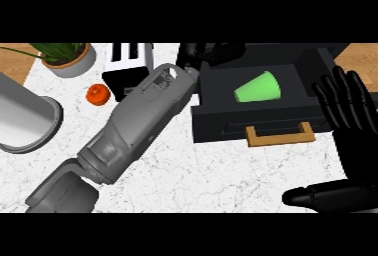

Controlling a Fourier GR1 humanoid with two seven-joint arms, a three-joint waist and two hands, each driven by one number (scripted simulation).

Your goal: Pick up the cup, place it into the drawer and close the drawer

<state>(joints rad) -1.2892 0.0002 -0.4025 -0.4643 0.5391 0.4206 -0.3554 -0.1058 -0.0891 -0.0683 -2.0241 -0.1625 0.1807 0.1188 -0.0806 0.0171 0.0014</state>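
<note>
Cup [259,88] in open drawer [221,118]; toaster [128,65], orange [97,94], plant [66,56] to left.

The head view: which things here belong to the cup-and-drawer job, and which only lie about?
Belong to the job:
green plastic cup, lying inside the drawer
open black drawer with wooden handle

Only lying about:
small orange fruit
potted green plant
black and white toaster
grey cylinder on a round base
</note>
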